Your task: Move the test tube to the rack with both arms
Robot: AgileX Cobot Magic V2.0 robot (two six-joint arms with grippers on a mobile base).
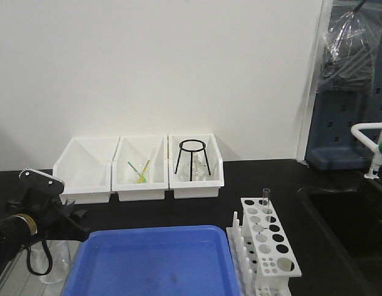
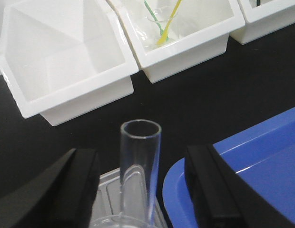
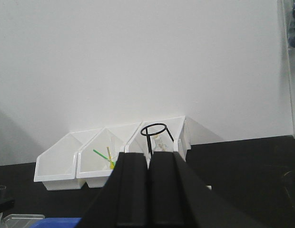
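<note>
In the left wrist view a clear test tube (image 2: pixel 140 161) stands upright in a wide clear beaker (image 2: pixel 114 213), open rim up. My left gripper (image 2: pixel 142 190) is open, with one black finger on each side of the tube and a gap on both sides. In the front view the left gripper (image 1: pixel 73 221) hovers over the beaker (image 1: pixel 52 262) at the front left. The white rack (image 1: pixel 269 243) stands at the right with a second test tube (image 1: pixel 265 200) upright in a back hole. My right gripper (image 3: pixel 149 190) is shut and empty; it does not show in the front view.
A blue tray (image 1: pixel 151 262) lies between the beaker and the rack. Three white bins (image 1: pixel 140 168) line the back wall; the middle one holds green and yellow sticks, the right one a black wire stand (image 1: pixel 192 159). A sink (image 1: pixel 348 216) is at the right.
</note>
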